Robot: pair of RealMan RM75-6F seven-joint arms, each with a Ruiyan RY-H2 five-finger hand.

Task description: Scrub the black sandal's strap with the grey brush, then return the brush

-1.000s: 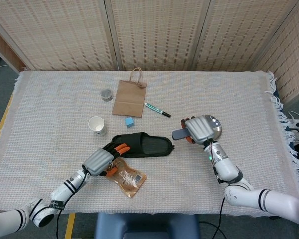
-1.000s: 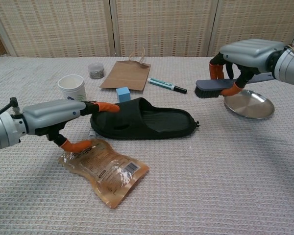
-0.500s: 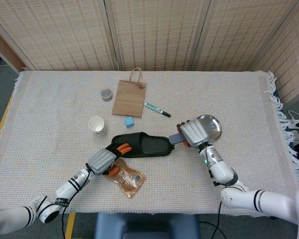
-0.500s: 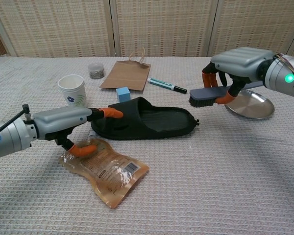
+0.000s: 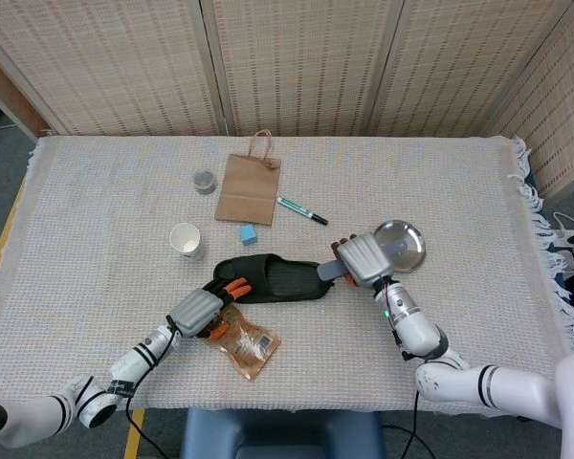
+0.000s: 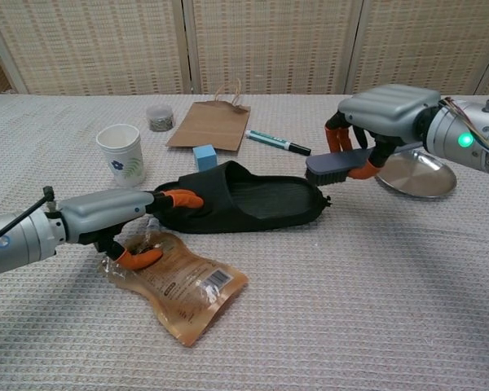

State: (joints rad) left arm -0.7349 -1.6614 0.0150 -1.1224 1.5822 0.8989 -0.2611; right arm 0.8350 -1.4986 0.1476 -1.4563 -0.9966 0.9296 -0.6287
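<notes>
The black sandal [image 5: 273, 278] [image 6: 244, 206] lies mid-table, its strap toward the left. My left hand [image 5: 199, 310] [image 6: 118, 213] lies at the sandal's strap end, orange fingertips [image 6: 182, 198] touching the strap and the thumb down on the snack pouch. My right hand [image 5: 361, 259] [image 6: 385, 112] holds the grey brush [image 5: 329, 272] [image 6: 336, 164] by its handle, bristles down, in the air just above the sandal's heel end.
A silver plate [image 5: 400, 245] [image 6: 413, 174] sits behind the right hand. A snack pouch [image 6: 179, 284], paper cup [image 6: 121, 152], blue block [image 6: 204, 156], teal marker [image 6: 277, 142], brown paper bag [image 6: 209, 125] and small jar [image 6: 159, 118] surround the sandal.
My right hand has carried the brush leftward from beside the plate to the sandal's heel end. My left hand has settled lower against the strap.
</notes>
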